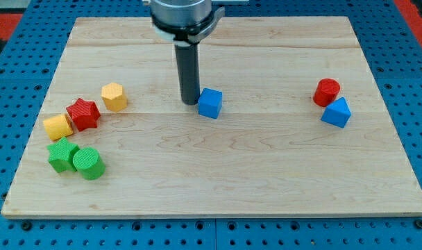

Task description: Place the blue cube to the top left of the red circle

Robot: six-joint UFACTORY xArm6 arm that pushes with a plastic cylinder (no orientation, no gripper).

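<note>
We have no pincer on this rig, just a straight dark rod, so there's nothing to be apart, together or clamped. My tip (189, 103) sits on the pale wooden board (266, 173), right against the view's-left side of the small blue plastic cube (210, 103); touching or a hair off, we can't tell.

Taking that blue cube as our landmark: it sits near the board's middle, slightly toward the view's top.

The red plastic cylinder (the task's red circle) (327, 92) is well off to the view's right of the cube, at about the same height. So the cube is to the cylinder's left, level with it and well apart.

A blue plastic triangular block (336, 112) is also far right of the cube and a bit lower, just beside the red cylinder, apparently touching it.

Everything else is a cluster well to the view's left of the cube:
- yellow hexagonal block (114, 96), closest to the cube, about level with it
- red star-shaped block (83, 114), further left and lower
- yellow block (58, 126), shape unclear, against the star's left
- green block (62, 155), shape unclear, lowest left
- green cylinder (89, 163), touching that green block's right side
</note>
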